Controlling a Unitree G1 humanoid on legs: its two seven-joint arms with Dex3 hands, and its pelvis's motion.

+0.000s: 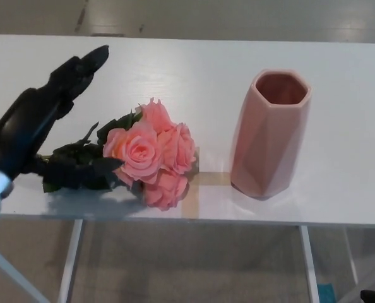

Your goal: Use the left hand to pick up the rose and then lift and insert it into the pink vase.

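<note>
The left hand is seen over the left part of the table, above the stem end of the rose, with its forearm running in from the lower left edge. The fingers are spread wide: two are stretched up and away toward the far side of the table, while the thumb is laid low across the dark leaves. Nothing is gripped; the stems are only bracketed between thumb and fingers. Only a dark tip of the right hand is shown, at the lower right corner.

The white table is lit evenly, and a strip of tan tape is stuck near its front edge. Pale floor is glimpsed beyond the far edge, and white table legs are seen below.

The rose is laid flat as a small pink bunch, blooms pointed toward the pink vase. The vase is stood upright to the right of the blooms, near them but apart, and its mouth is seen empty.
</note>
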